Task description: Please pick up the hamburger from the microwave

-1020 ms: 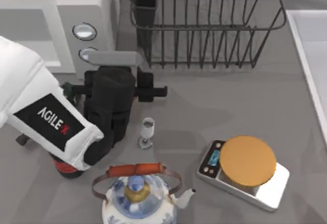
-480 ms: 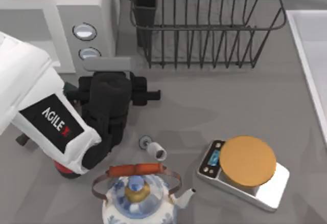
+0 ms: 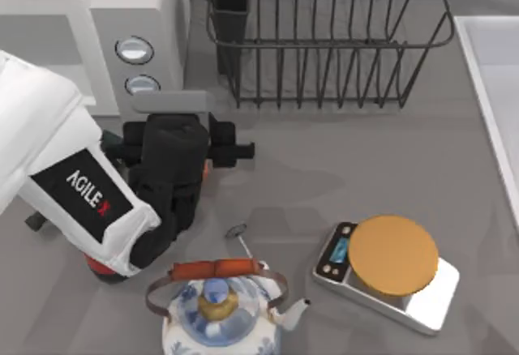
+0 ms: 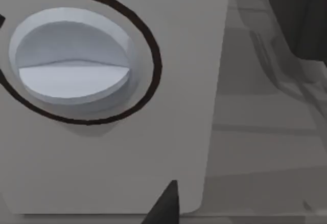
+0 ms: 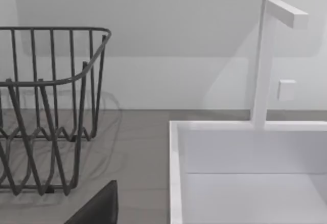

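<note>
1. The left gripper (image 3: 174, 108) sits at the microwave (image 3: 154, 14) in the bench's far left corner, close against the side panel with its 2 knobs; the left wrist view looks straight at 1 knob (image 4: 71, 63).
2. Whether its fingers are spread or closed, and whether they hold anything, I cannot tell; the arm's black wrist covers them from above.
3. The hamburger cannot be made out; only an orange-brown edge shows beside the left gripper, in front of the microwave.
4. Judging by this, I cannot tell whether the pickup is done.
5. A small glass (image 3: 241, 237) lies tipped near the teapot (image 3: 217, 310) at the near edge.
6. The right arm is parked toward the sink (image 5: 245, 173).
</note>
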You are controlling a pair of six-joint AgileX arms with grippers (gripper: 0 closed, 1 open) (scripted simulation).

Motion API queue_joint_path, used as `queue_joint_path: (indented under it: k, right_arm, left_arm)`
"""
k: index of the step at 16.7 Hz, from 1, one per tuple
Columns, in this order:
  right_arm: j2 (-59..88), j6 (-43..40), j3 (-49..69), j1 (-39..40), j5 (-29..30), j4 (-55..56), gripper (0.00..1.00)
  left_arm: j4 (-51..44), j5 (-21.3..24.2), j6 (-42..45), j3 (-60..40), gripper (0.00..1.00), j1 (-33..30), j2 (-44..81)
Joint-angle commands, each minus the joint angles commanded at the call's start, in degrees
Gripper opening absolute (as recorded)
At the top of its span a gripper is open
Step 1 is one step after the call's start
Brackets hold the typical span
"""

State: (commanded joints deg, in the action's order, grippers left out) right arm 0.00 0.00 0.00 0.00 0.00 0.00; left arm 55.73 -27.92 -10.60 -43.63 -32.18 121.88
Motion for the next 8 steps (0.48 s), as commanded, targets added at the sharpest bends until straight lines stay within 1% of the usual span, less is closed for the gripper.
queue_joint_path:
  k: [2,3,8]
  right_arm:
    - [0.0,0.0,0.0,0.0,0.0,0.0,1.0]
    - [0.0,0.0,0.0,0.0,0.0,0.0,1.0]
    - [0.0,0.0,0.0,0.0,0.0,0.0,1.0]
  left_arm:
    - [0.0,0.0,0.0,0.0,0.98,0.0,0.0]
    - [0.0,0.0,0.0,0.0,1.0,0.0,0.0]
    - [0.0,0.0,0.0,0.0,1.0,0.0,0.0]
